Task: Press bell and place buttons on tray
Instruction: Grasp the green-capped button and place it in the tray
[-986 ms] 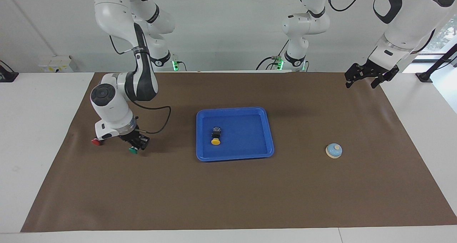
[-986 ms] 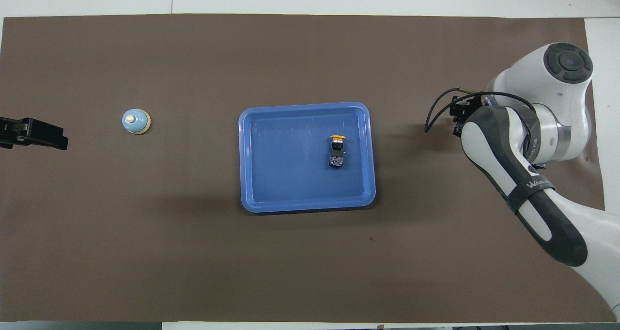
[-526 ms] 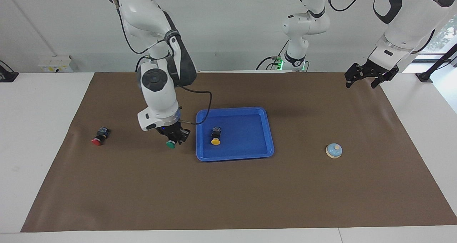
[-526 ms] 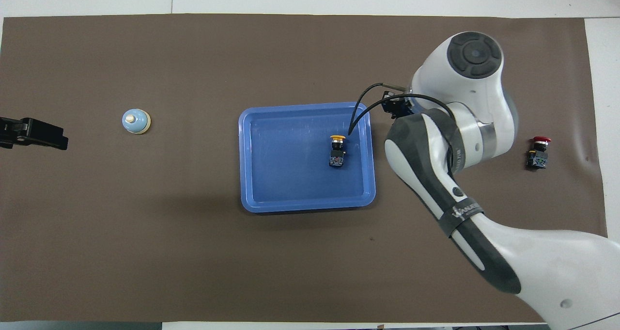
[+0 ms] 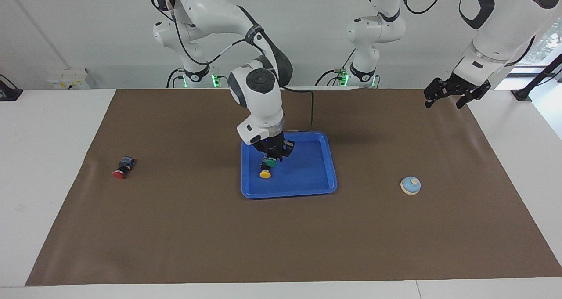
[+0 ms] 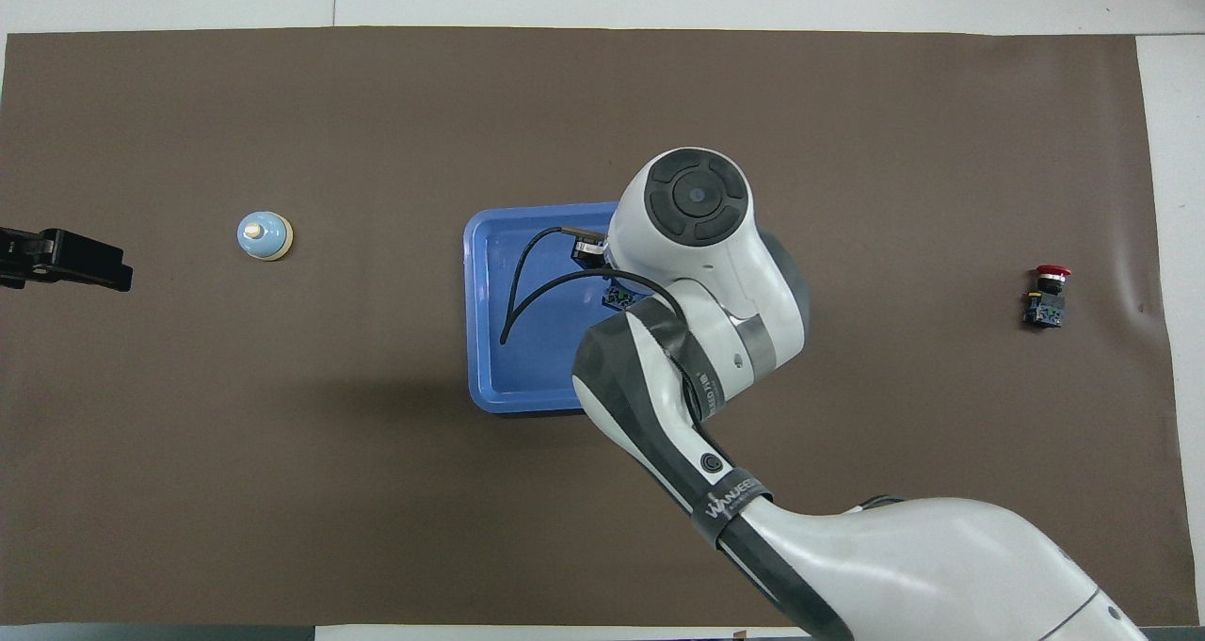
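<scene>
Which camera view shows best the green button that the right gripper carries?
The facing view. There the green button shows in the right gripper, over the tray, just above the yellow button. In the overhead view the right arm covers both buttons, so it shows nothing of the green one.

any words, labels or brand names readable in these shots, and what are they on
One marking only: white lettering on the black band of the right arm, overhead view, too small to read with confidence.
No readable text on the shallow blue plastic tray, the light blue call bell, the red-capped button, the yellow-capped button or the green-capped button in the right gripper.
</scene>
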Available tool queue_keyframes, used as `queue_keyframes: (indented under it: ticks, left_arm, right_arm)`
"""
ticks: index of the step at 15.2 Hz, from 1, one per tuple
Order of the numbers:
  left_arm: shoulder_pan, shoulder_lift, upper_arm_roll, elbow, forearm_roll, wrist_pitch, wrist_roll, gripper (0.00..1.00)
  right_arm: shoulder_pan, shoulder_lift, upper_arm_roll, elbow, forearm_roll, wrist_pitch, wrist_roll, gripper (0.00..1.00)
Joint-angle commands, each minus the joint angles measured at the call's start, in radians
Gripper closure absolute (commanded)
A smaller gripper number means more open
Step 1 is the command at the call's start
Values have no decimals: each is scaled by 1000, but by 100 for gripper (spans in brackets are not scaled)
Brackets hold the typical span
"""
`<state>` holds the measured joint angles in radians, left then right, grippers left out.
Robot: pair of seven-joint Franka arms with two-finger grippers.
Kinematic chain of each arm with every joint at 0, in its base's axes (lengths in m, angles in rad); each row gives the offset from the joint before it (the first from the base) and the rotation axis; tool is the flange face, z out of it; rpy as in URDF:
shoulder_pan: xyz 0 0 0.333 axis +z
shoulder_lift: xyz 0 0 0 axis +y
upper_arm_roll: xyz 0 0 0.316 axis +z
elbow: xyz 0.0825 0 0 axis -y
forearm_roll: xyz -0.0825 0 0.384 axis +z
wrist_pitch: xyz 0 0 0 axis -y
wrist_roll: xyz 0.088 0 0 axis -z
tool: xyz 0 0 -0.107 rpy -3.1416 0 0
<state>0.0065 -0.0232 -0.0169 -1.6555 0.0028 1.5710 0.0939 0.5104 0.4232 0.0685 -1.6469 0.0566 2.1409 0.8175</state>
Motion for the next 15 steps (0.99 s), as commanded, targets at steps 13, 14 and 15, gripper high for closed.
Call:
queue_keyframes:
  ticks: [13, 14, 15]
  left_arm:
    - [1, -6, 2, 7, 9, -16, 4, 0]
    - [1, -4, 2, 7, 9, -17, 4, 0]
    - [1, -4, 2, 7, 9, -17, 4, 0]
  right_arm:
    - [50, 40, -4, -137, 2, 234, 35, 14]
    - [50, 42, -4, -136, 3, 229, 38, 8]
    - [51, 42, -4, -131, 3, 223, 52, 1]
